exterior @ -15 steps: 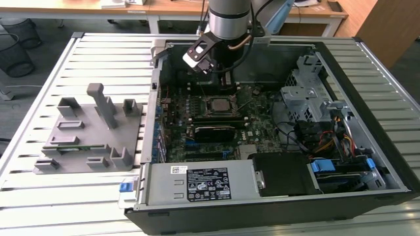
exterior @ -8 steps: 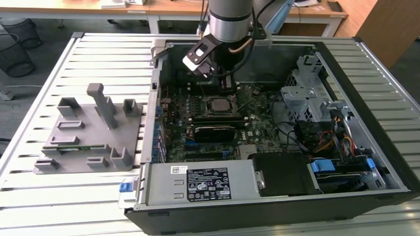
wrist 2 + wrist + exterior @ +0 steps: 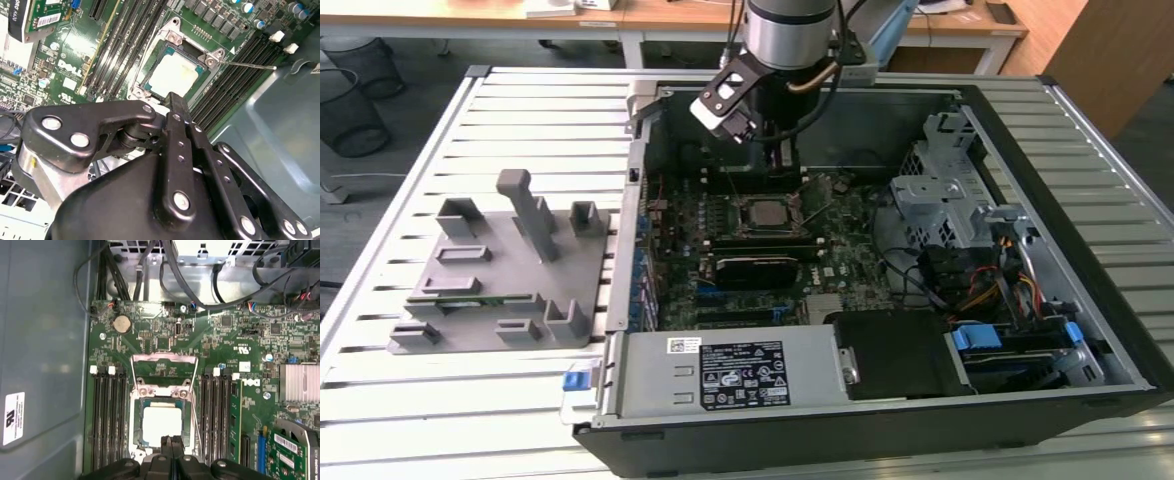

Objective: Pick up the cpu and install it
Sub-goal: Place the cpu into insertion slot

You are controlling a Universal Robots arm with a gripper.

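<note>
The cpu (image 3: 162,423) is a small square chip with a pale metal top. It lies flat inside the dark socket frame (image 3: 134,420) on the green motherboard, also seen in the second wrist view (image 3: 172,77) and the exterior view (image 3: 761,213). The socket's metal cover plate (image 3: 164,360) is swung open. My gripper (image 3: 172,441) hangs just above one edge of the cpu, its two black fingers pressed together with nothing between them. The second wrist view shows the gripper (image 3: 176,99) close over the socket rim. From outside, the gripper (image 3: 781,160) reaches down into the open computer case.
Memory slots (image 3: 107,415) flank the socket on both sides, and a thin socket lever (image 3: 250,65) sticks out beside it. A grey plastic fixture (image 3: 500,270) with a green memory stick (image 3: 467,298) sits on the slatted table at the exterior view's left. The case walls, power supply (image 3: 720,370) and drive cage (image 3: 947,200) hem in the board.
</note>
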